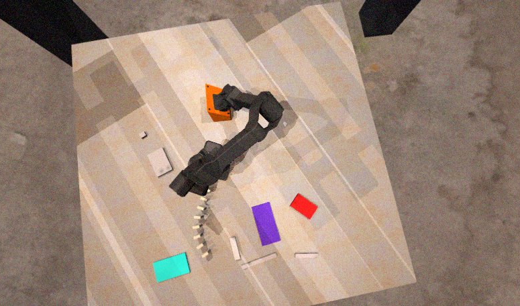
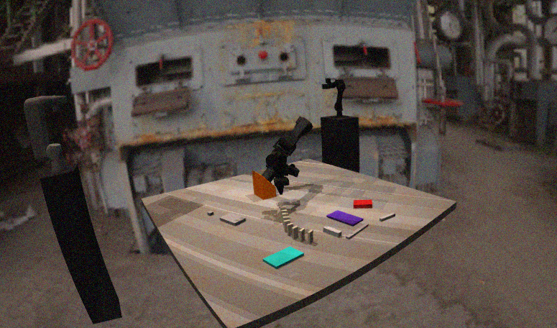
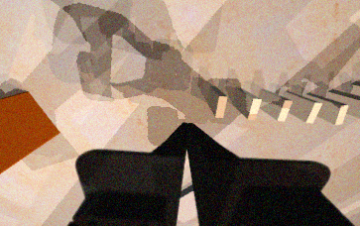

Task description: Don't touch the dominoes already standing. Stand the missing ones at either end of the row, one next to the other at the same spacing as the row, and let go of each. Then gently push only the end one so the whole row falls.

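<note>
Overhead, the arm's wrist hides the near end of the domino row (image 1: 200, 224), so how many pieces stand under it cannot be told. The row runs in a gentle curve along the counter (image 1: 113, 235), from just below the gripper (image 1: 200, 188) toward the teal card (image 1: 171, 267); each domino stands upright with its broad face across the line. In the wrist view the row (image 3: 297, 106) stretches off to the right and its last pieces are cut by the frame edge. The gripper (image 3: 187, 134) is pressed fully together, tips touching, with nothing between them, hovering just short of the nearest domino (image 3: 220, 106). Three pale dominoes lie flat: one (image 1: 234, 247) beside the row's far end, two more (image 1: 258, 260) (image 1: 306, 255) near the purple card (image 1: 266, 223).
</note>
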Tool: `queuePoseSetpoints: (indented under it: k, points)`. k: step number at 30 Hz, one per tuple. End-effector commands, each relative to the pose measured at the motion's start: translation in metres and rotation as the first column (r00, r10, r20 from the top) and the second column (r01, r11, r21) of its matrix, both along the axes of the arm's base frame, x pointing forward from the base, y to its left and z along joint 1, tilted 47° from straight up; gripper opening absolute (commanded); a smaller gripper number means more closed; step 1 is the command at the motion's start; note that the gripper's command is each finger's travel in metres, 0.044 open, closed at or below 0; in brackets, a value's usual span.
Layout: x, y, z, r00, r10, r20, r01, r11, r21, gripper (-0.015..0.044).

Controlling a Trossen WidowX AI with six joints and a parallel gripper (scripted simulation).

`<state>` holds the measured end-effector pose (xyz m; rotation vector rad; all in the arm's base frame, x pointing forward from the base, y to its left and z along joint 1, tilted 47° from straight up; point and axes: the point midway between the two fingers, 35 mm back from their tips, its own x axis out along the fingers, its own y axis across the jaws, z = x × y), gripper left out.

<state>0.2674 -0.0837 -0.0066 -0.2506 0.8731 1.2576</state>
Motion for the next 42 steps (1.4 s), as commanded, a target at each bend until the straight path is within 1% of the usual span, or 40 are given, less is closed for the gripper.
queuePoseSetpoints:
  k: [1, 15, 17, 20, 22, 27, 42]
  points:
    - [0.001, 0.0, 0.0, 1.0, 0.001, 0.007, -0.001, 1.0, 0.002, 0.0]
    - [0.001, 0.002, -0.002, 1.0, 0.001, 0.007, -0.001, 1.0, 0.002, 0.0]
    - [0.005, 0.017, -0.017, 1.0, 0.0, 0.007, 0.0, 1.0, 0.0, 0.0]
    - [0.007, 0.053, -0.047, 1.0, 0.0, 0.007, 0.0, 1.0, 0.003, 0.0]
    - [0.006, 0.061, -0.053, 1.0, 0.001, 0.008, -0.001, 1.0, 0.005, 0.0]
    - [0.007, 0.06, -0.053, 1.0, 0.001, 0.008, -0.001, 1.0, 0.005, 0.0]
    - [0.029, 0.052, -0.059, 1.0, 0.001, 0.009, -0.001, 1.0, 0.005, 0.0]
